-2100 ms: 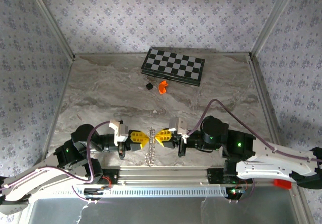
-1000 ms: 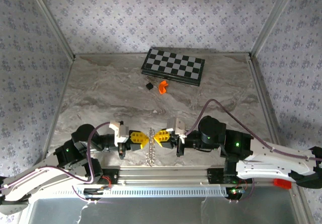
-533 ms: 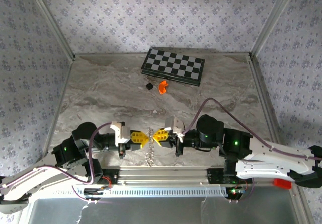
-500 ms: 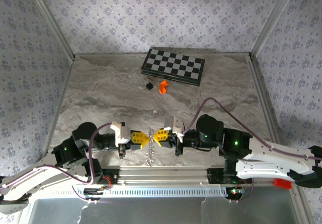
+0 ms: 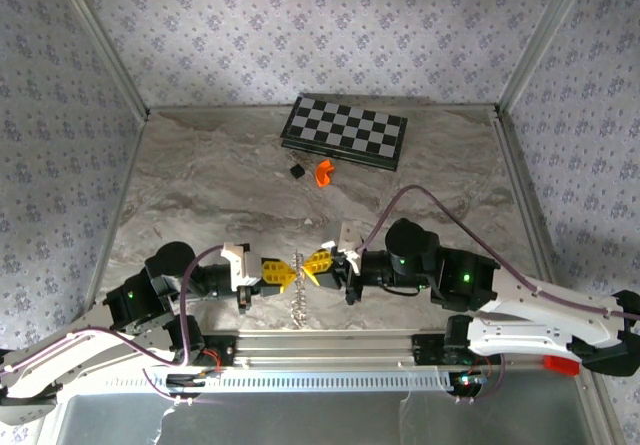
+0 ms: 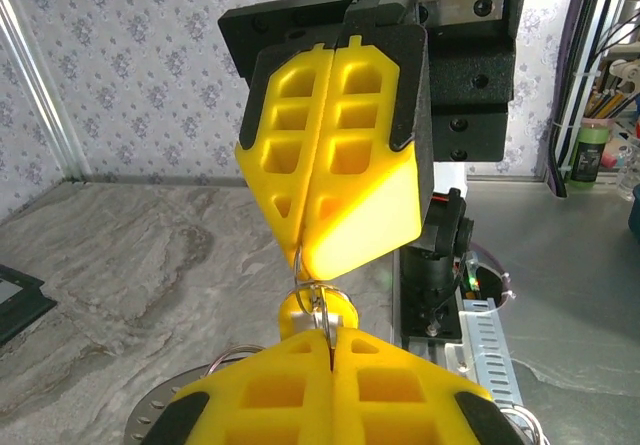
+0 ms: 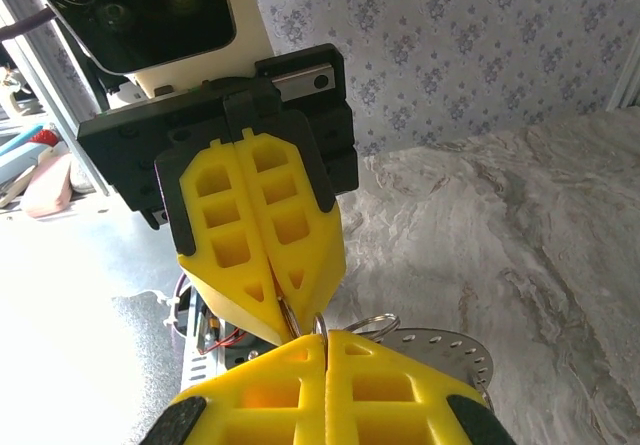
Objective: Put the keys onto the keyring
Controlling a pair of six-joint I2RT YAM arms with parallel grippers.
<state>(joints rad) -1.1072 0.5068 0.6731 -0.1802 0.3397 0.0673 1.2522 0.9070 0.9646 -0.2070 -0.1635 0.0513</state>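
My left gripper and right gripper meet tip to tip above the table's near edge, both shut. The silvery keyring hangs limp between and below them. In the left wrist view my left gripper pinches a thin ring of the keyring. The right gripper grips another thin ring just above. A tiny yellow-orange key sits right behind those rings; I cannot tell what holds it. In the right wrist view my right gripper clamps a ring edge-on against the left gripper, with the keyring's holed disc beyond.
A black-and-white chessboard lies at the back of the marble table. In front of it sit a small black cube and a bright orange curved piece. A metal rail runs along the near edge under the grippers.
The right arm has shifted slightly left and its gripper has turned a little. The meeting point and the hanging keyring moved slightly away from the near edge. Both grippers stayed shut.
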